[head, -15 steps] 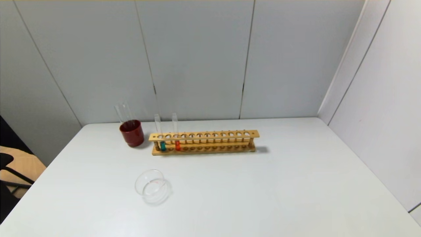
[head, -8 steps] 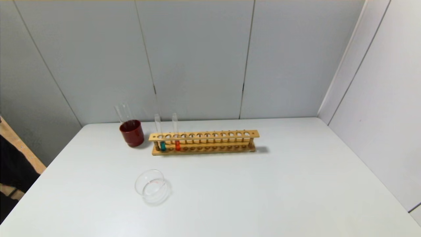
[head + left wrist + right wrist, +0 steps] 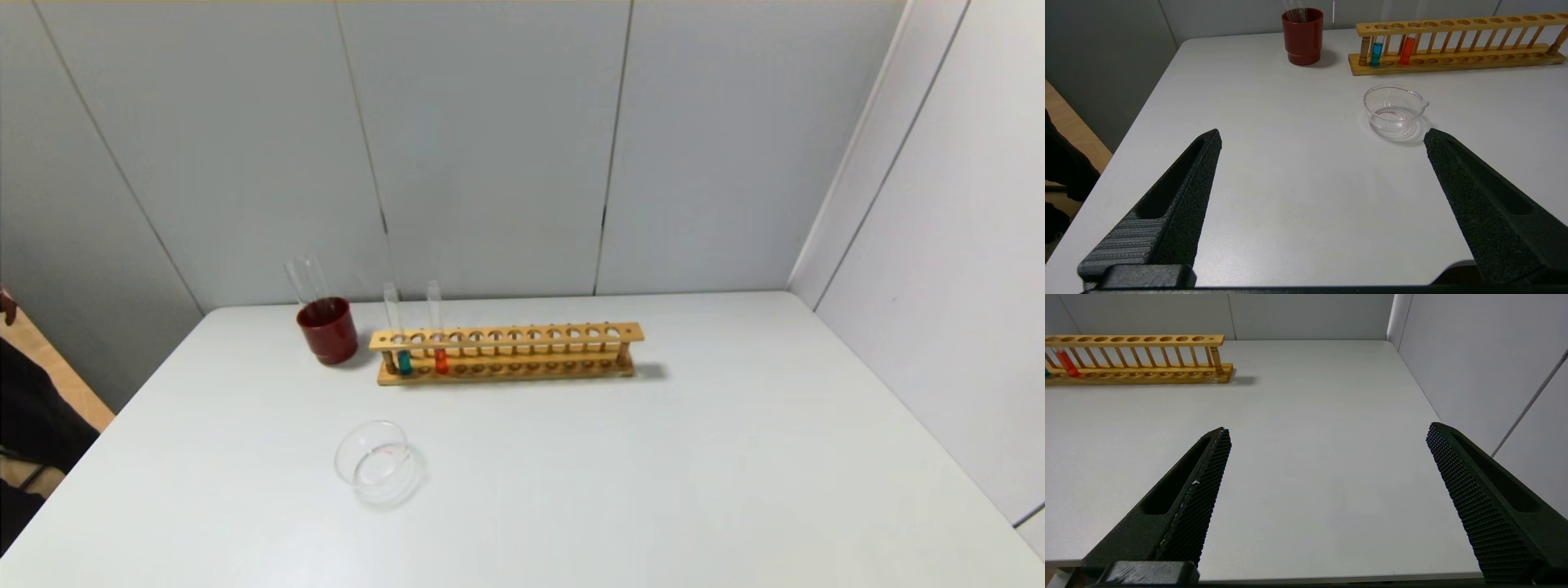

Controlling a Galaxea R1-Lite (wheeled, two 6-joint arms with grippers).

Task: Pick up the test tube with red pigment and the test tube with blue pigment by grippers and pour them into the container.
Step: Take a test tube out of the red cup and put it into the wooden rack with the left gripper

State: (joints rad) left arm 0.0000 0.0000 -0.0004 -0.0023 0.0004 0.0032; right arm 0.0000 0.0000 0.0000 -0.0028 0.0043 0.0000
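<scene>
1. Head view shows a white surface [image 3: 571, 474] with a wooden rack [image 3: 506, 353] standing near its far edge, and no arm appears in this view.
2. At the left end of the rack, the test tube with blue pigment [image 3: 403, 359] stands upright, and the test tube with red pigment [image 3: 440, 358] stands upright two holes to its right.
3. The container [image 3: 378, 462] sits on the surface in front of the rack's left end, well apart from it, and it looks almost empty.
4. A dark red cup [image 3: 327, 330] stands just left of the rack, with colourless clear tubes [image 3: 306, 279] leaning inside it.
5. The left gripper [image 3: 1323, 136] hangs over the near left part of the surface with its two fingers spread wide and nothing between them; the container lies beyond its fingertips.
6. The right gripper [image 3: 1329, 428] hangs over the near right part of the surface, also spread wide and holding nothing, far from the rack's right end.
</scene>
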